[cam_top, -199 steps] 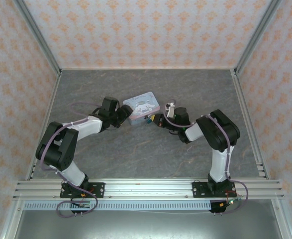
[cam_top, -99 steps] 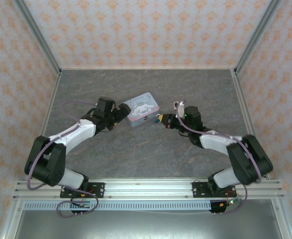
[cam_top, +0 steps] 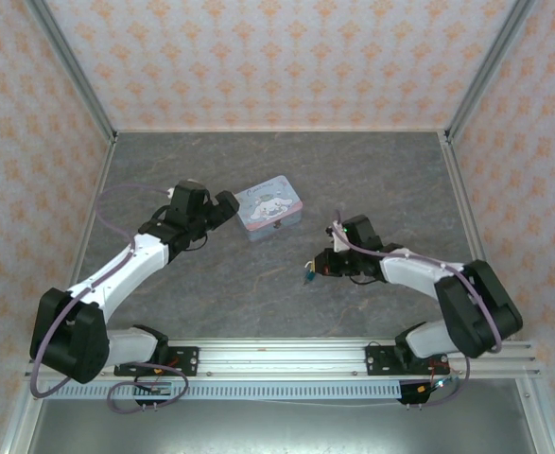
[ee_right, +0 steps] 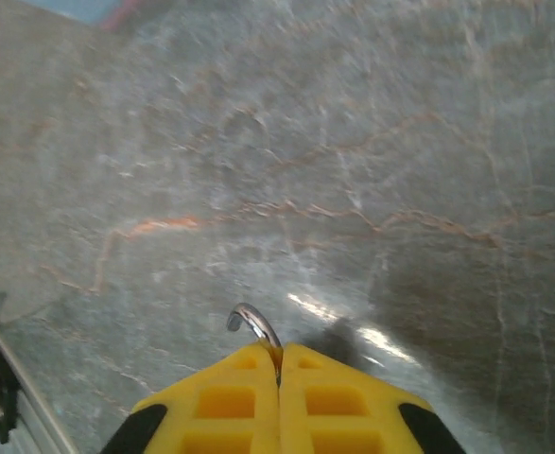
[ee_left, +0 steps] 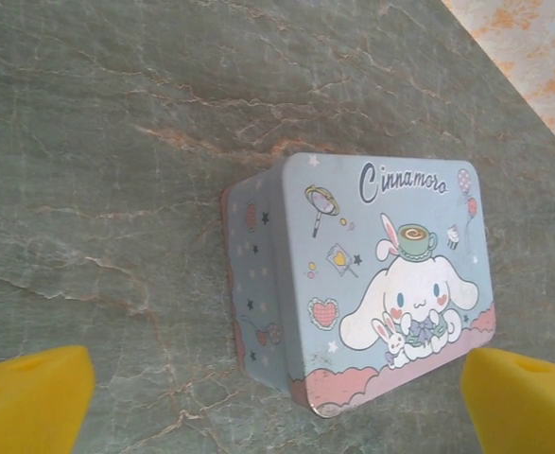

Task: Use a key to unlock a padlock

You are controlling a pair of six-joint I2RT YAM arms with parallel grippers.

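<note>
My right gripper (ee_right: 279, 364) is shut on the padlock. Its curved silver shackle (ee_right: 253, 326) sticks out between the yellow fingertips, hook end free, just above the stone table. In the top view the padlock shows as a small teal speck (cam_top: 309, 273) at the tip of the right gripper (cam_top: 317, 269), in the middle of the table. The key is hidden. My left gripper (ee_left: 277, 402) is open, one yellow finger (ee_left: 31, 397) at each lower corner of the left wrist view. It holds nothing and stands just short of the tin. In the top view the left gripper (cam_top: 222, 210) sits left of the tin.
A pale-blue tin with a white cartoon dog (cam_top: 269, 207) lies lid up at the middle back, also seen up close as the tin (ee_left: 381, 274). Patterned walls and metal frame posts (cam_top: 468, 95) close in the grey marbled table (cam_top: 258, 284).
The left gripper opened and drew back left from the tin. The right arm swung away from the tin toward the near middle and lowered, its gripper shut on the padlock.
</note>
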